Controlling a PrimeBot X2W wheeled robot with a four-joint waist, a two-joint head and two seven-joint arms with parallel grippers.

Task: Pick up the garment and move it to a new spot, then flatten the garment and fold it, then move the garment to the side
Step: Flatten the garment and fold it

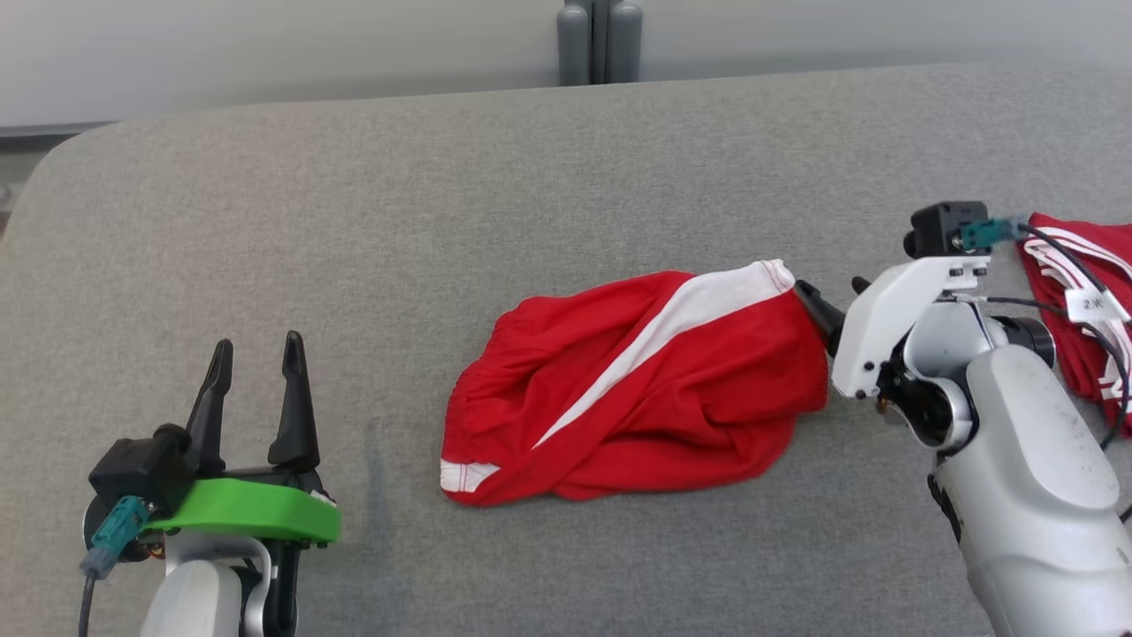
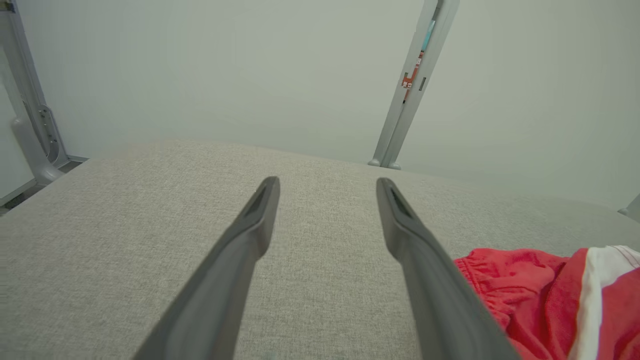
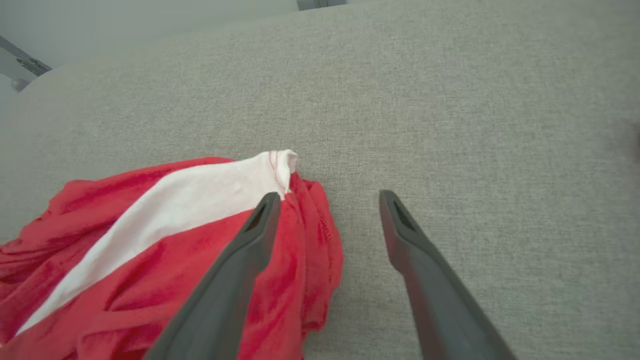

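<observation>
Grey woven cloth covers the bench [image 1: 566, 159], seen from the robot's head. Nearest, at lower left, the left gripper [image 1: 256, 341] is held well above bare cloth, fingers wide apart and empty, pointing away. It is well apart from the work, likely waiting for a two-handed step.

Further in, near the middle, lies the garment [image 1: 637, 389]: red shorts with a slanting white stripe, bunched and wrinkled, the elastic waistband toward the left. Nothing is flat yet.

At its right end the right gripper [image 1: 829, 285] points in from the side, fingers wide and holding nothing. Its wrist view shows one finger over the red hem beside the stripe's end and the other over bare cloth. The jaws straddle the edge, seemingly lined up to pinch it for the lift. Whether they touch the fabric I cannot tell.

Behind that arm, at the right edge, lies a second red and white pile [image 1: 1088, 372], apart from the garment. Farthest, beyond the bench, stand grey posts [image 1: 600, 40].
</observation>
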